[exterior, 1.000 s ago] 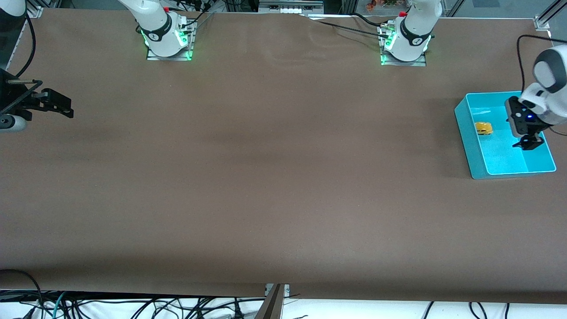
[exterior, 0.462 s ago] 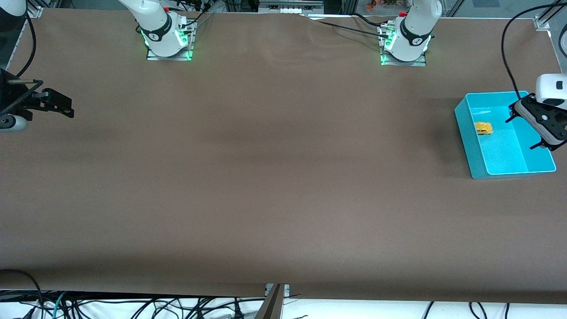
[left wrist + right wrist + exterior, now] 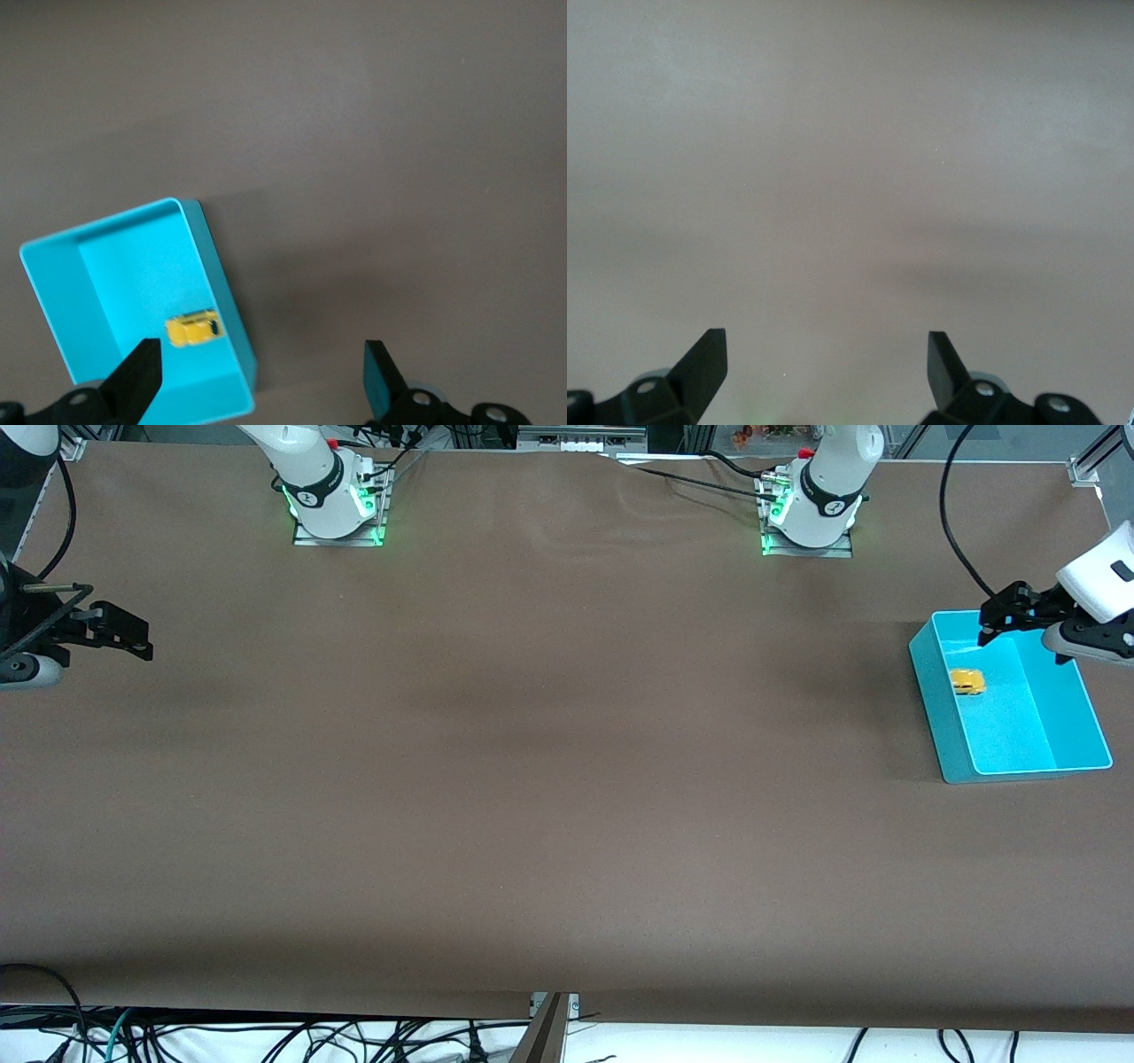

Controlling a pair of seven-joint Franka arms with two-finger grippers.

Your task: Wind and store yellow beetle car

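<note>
The brown table (image 3: 549, 779) stretches wide beneath me, its covering faintly rippled up near my two bases. Next in size is the turquoise bin (image 3: 937, 717), which sits flat on the table at my left arm's end, its long walls running toward the front camera. From my left wrist I see the bin (image 3: 221, 292) as an open-topped box with smooth, bright walls and a plain floor.

My left claw (image 3: 999, 618) hangs in the air over the bin's rim nearest my bases, pointing almost straight down. Its two fingers (image 3: 137, 376) stand wide apart and have hold of nothing; through the gap between them my wrist camera looks down on the bin wall and bare table.

My right claw (image 3: 124, 636) waits over the table edge at my right arm's end, well apart from everything else. Its fingers (image 3: 704, 359) are spread wide too and carry nothing, with only bare brown table below them.

Smallest of all is the yellow car (image 3: 967, 682). It rests on the bin floor, in the half of the bin nearer my bases and close to the long wall that faces the table's middle. From my left wrist the car (image 3: 193, 329) shows dark windows along its body.
</note>
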